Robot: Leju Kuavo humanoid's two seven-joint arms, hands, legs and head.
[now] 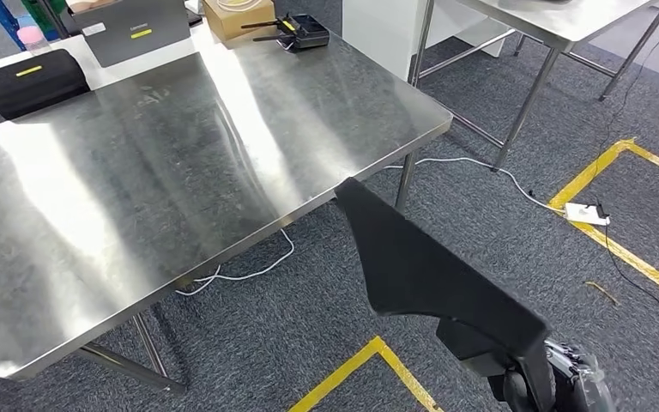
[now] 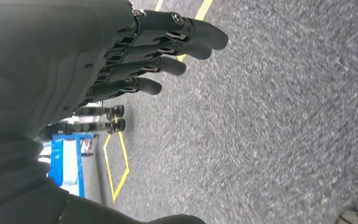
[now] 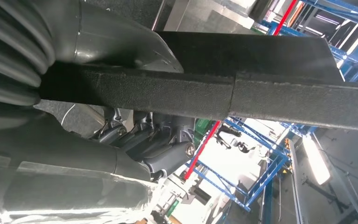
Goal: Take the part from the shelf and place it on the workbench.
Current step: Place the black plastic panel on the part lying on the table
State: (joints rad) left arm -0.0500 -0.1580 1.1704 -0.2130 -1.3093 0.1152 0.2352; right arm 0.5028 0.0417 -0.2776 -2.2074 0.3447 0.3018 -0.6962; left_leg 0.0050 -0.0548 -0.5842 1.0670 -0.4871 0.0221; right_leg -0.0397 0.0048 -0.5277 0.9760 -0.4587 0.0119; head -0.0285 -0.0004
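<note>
A long flat black part (image 1: 420, 266) slants up from the lower right of the head view, its far tip over the near right edge of the steel workbench (image 1: 163, 163). My right hand (image 1: 532, 378) grips its lower end. In the right wrist view the part (image 3: 205, 91) crosses the picture as a black rough-edged slab, clamped between the thick grey thumb (image 3: 116, 42) and the fingers (image 3: 163, 151) beneath it. My left hand (image 2: 163, 51) hangs over grey carpet, fingers straight and slightly apart, holding nothing.
On the workbench's far side lie a black case (image 1: 34, 79), a grey laptop (image 1: 133, 30), a cardboard box (image 1: 236, 15) and a black router (image 1: 300, 33). A second steel table (image 1: 558, 21) stands at the back right. Yellow floor tape (image 1: 618, 240) and white cables (image 1: 249, 270) cross the carpet.
</note>
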